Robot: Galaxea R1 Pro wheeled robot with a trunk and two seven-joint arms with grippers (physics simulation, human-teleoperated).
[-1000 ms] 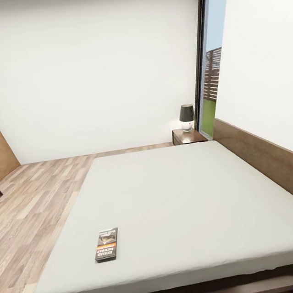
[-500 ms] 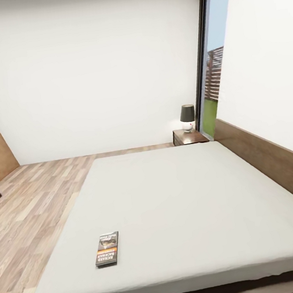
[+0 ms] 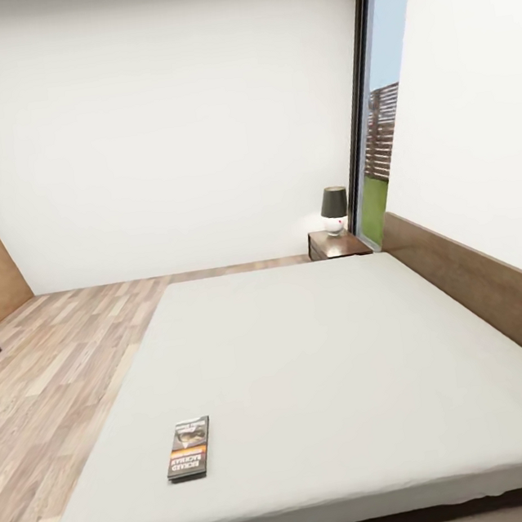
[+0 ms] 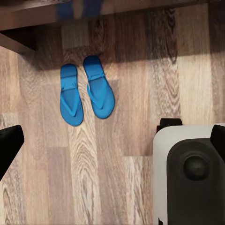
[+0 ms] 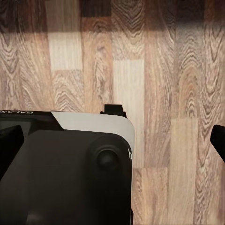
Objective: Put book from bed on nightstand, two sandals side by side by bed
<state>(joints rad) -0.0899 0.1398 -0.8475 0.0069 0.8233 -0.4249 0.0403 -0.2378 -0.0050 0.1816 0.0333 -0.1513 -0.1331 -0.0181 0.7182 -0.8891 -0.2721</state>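
Observation:
The book [image 3: 188, 448] lies flat on the pale mattress of the bed [image 3: 330, 351], near its front left corner. A dark nightstand [image 3: 337, 243] stands at the bed's far corner by the window. In the left wrist view, the two blue sandals [image 4: 71, 95] [image 4: 99, 86] lie side by side on the plank floor, just off a dark wooden edge [image 4: 28, 18]. My left gripper [image 4: 114, 143] hangs open above the floor, nothing between its fingers. The right gripper [image 5: 114, 140] is open too, over bare planks.
A small lamp [image 3: 334, 208] sits on the nightstand. The brown headboard [image 3: 479, 290] runs along the right wall, beside a tall window [image 3: 380, 130]. Wood floor [image 3: 53, 371] stretches to the left of the bed. My own base [image 4: 192, 178] shows under both wrists.
The whole head view has shifted slightly, so the camera moved a little toward the bed. The book stays where it lay on the mattress.

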